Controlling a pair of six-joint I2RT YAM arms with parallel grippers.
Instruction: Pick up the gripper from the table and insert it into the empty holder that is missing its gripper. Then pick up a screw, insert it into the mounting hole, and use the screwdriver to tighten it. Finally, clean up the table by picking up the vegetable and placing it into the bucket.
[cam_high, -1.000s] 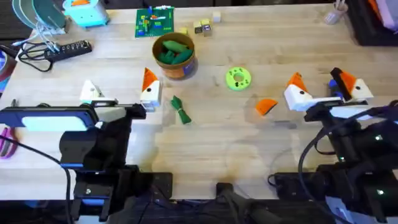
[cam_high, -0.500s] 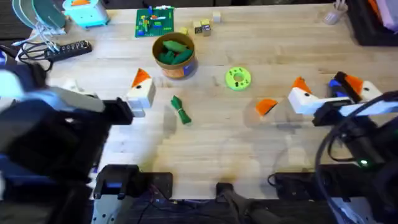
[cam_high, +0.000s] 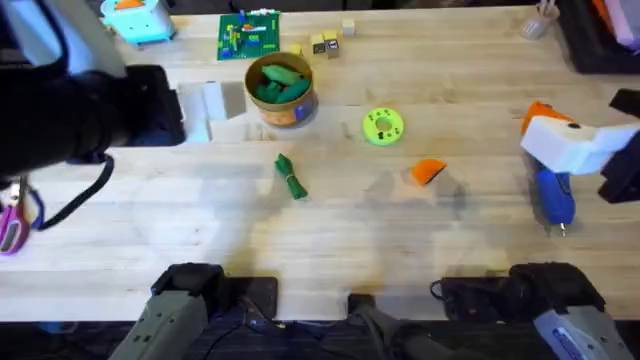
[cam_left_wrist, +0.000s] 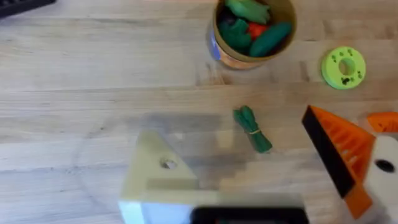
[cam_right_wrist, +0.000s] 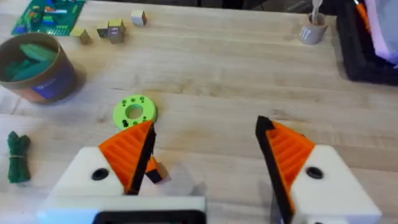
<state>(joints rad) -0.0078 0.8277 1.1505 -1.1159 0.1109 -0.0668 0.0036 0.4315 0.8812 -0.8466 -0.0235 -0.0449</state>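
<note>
Step in hand, judged: first pickup, orange gripper tip (cam_high: 428, 171) loose on bare table, between green ring disc (cam_high: 383, 126) and blue screwdriver (cam_high: 553, 196).

- Approach from above, close on flat faces, keep wedge square for seating.
- Right gripper (cam_right_wrist: 205, 155): wide open, holding nothing, both orange pads fitted, hanging above table.
- Left gripper (cam_left_wrist: 267, 165): wide open, empty; bare white holder (cam_left_wrist: 158, 168) one side, orange pad (cam_left_wrist: 339, 152) other.
- Dark green vegetable (cam_high: 291, 177) near bucket (cam_high: 281, 88), not in it.
</note>
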